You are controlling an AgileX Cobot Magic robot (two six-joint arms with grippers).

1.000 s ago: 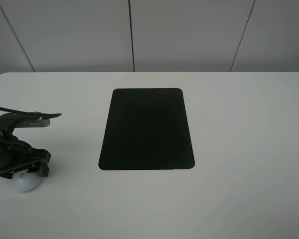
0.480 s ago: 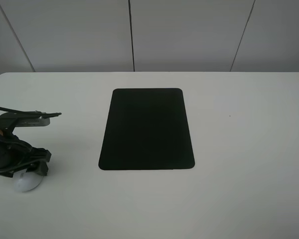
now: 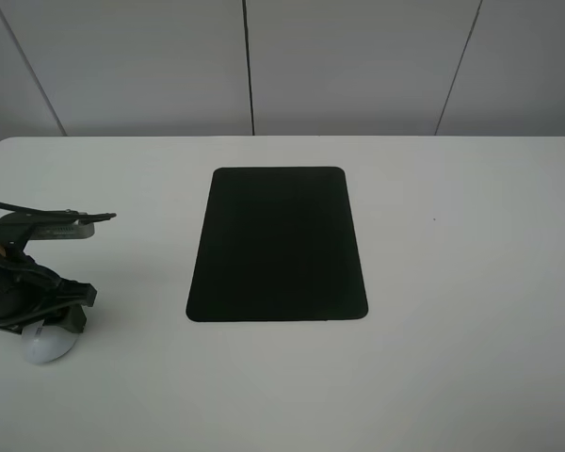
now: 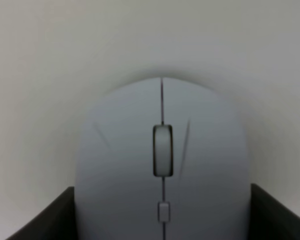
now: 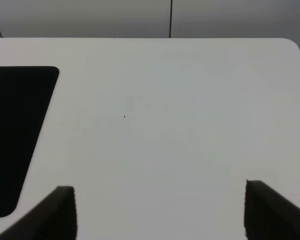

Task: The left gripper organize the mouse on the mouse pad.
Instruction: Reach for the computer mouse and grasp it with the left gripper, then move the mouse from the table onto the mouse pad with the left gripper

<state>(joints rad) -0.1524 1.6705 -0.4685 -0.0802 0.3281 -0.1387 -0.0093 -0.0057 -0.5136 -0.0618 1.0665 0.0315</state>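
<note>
The white mouse [image 3: 49, 347] lies on the table near its front left, well left of the black mouse pad [image 3: 278, 243]. My left gripper [image 3: 45, 325] sits low over the mouse and hides its top half. In the left wrist view the mouse [image 4: 162, 150] fills the frame, grey scroll wheel upward, and a dark finger [image 4: 47, 217] presses each of its flanks. The pad is bare. My right gripper [image 5: 160, 212] hangs open above bare table, its fingers [image 5: 60, 212] wide apart, with a corner of the pad [image 5: 15, 135] to one side.
The white table [image 3: 452, 330] runs back to a grey panelled wall [image 3: 358, 66]. The left arm's cable and a small grey box [image 3: 61, 226] stick out just behind the gripper.
The left gripper's fingers have drawn in a little around the mouse and the mouse has shifted slightly left. The pad has not moved.
</note>
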